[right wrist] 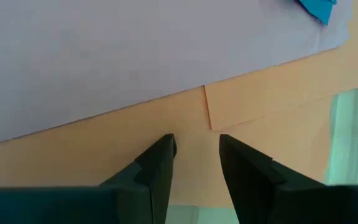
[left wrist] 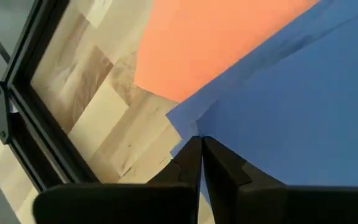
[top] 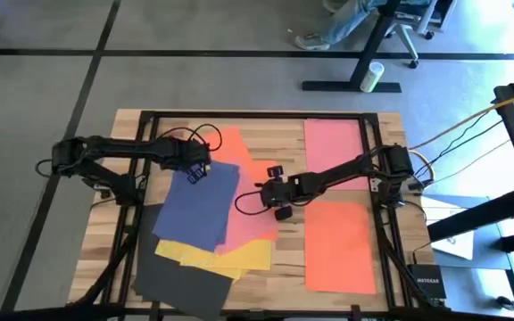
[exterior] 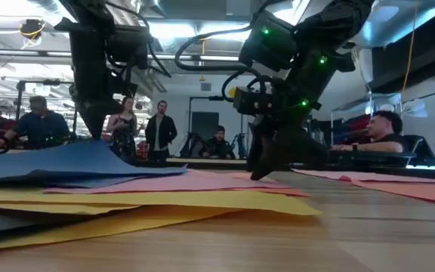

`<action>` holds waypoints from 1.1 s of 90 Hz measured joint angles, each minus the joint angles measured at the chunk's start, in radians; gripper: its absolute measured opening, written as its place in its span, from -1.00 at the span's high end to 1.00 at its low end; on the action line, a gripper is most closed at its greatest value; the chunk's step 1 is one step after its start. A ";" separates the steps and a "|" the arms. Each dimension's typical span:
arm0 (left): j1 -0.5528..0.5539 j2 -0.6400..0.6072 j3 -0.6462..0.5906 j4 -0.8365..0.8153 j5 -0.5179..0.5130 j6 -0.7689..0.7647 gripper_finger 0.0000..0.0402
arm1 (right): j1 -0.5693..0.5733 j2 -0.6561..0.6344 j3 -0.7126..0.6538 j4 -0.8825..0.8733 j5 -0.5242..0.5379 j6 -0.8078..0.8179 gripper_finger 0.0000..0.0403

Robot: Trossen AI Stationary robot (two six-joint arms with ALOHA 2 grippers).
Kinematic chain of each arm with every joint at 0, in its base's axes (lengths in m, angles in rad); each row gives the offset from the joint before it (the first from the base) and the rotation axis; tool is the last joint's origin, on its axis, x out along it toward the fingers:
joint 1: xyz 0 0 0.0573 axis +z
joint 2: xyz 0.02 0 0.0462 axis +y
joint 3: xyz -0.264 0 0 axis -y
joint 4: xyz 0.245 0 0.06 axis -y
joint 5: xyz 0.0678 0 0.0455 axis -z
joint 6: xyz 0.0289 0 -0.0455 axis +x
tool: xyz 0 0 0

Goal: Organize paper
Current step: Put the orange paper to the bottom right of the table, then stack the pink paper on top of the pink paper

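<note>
High view: paper (top: pixel 205 223) mostly in a loose fan under both grippers — unsorted; two sheets apart beyond the right gripper (top: pixel 275 201).
Low view: stack uneven.
Left wrist: left gripper (left wrist: pixel 201 146) pinched on blue sheet (left wrist: pixel 303 106) corner.
Right wrist: jaws narrowly parted, empty, over pink sheet (right wrist: pixel 135 56) edge.

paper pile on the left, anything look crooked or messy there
Yes. The navy blue sheet lies askew over the pink, yellow and dark grey sheets, fanned with no edges lined up. The left pincer is shut on its corner.
</note>
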 joint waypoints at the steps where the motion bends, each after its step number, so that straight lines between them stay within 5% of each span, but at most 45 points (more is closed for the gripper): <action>1: 0.000 0.000 0.000 0.000 0.000 0.000 1.00 | 0.000 0.000 0.000 0.000 0.000 0.000 0.39; 66: 0.000 0.000 0.000 0.002 0.001 0.019 0.99 | 0.000 0.000 0.000 0.000 0.000 0.000 0.39; 99: 0.000 0.000 0.000 0.006 -0.005 0.017 0.72 | 0.000 0.000 0.000 0.000 0.000 0.000 0.39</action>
